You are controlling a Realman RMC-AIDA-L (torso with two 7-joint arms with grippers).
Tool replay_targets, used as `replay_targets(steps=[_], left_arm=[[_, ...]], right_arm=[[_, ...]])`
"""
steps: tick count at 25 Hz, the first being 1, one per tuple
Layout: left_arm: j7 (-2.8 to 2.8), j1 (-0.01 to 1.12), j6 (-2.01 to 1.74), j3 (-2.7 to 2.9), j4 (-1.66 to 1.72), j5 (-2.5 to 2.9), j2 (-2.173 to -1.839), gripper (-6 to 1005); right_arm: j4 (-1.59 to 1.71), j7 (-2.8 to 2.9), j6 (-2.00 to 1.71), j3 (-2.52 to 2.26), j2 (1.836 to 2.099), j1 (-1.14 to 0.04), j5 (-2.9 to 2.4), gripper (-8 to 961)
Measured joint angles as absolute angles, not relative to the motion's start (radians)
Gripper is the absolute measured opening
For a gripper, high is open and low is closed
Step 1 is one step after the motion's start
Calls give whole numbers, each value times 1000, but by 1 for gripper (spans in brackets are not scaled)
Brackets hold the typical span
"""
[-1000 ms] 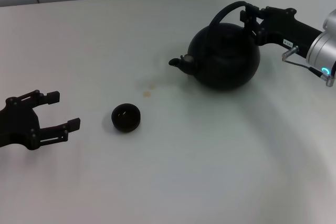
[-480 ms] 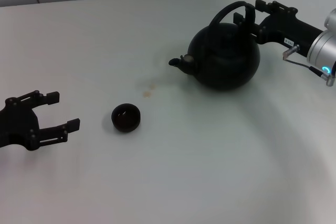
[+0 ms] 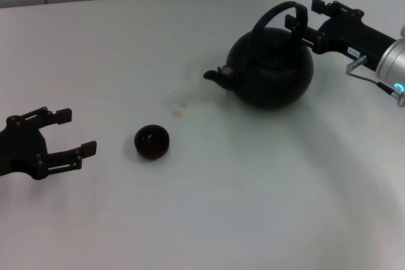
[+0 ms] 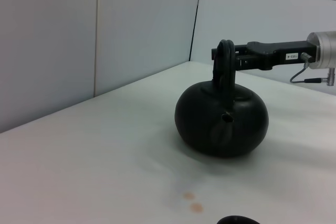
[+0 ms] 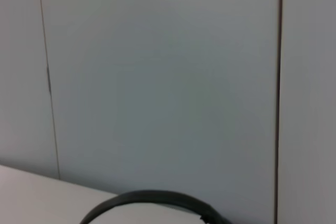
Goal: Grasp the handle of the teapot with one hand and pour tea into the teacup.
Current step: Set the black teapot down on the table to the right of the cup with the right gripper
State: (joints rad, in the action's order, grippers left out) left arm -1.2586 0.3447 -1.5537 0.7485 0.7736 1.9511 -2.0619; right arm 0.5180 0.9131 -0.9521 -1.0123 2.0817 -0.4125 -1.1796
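teapot [image 3: 271,71]: black, round-bodied, sits upright on the white table [image 3: 221,207], far right of centre. I'd judge it heavy — looks like cast iron or thick ceramic, rigid, more so if filled; can't see any liquid level.
handle [image 3: 276,16]: stiff hoop arching over the lid, thin and smooth, so likely to slip or let the pot swing if pinched loosely. I'd take hold at the top of the arch or its right shoulder, fingers either side of the bar.
spout [image 3: 215,76]: points left and slightly near, roughly toward the teacup. Long axis of the pot runs spout-to-back, left–right; handle arch lies along that same line.
teacup [image 3: 152,141]: small, dark, mouth up, near and left of the pot, well apart from it. Light, probably tips easily. Contents too dark to tell.
right gripper [image 3: 308,17]: reaches in from the right at handle height; fingers spread, one either side of the handle's right end, gap visible — I read it as not clamped on anything.
right wrist view: only the handle's arc low in frame against the wall [image 5: 157,77]; no fingers shown.
left gripper [image 3: 69,133]: parked near left, just left of the teacup, fingers wide apart, holding nothing.
stains [image 3: 180,109]: two faint brown spots on the table between pot and cup.
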Motion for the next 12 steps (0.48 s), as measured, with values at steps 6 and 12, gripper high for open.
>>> replay_targets(steps=[6, 12], left_arm=[[-1258, 347, -1555, 747, 774, 1951, -2062, 862], [-1258, 347, -1559, 747, 774, 1951, -2062, 862]], right_arm=[[522, 904, -975, -1012, 2082, -395, -1162, 688], [528, 903, -1046, -1001, 2082, -368, -1161, 688]])
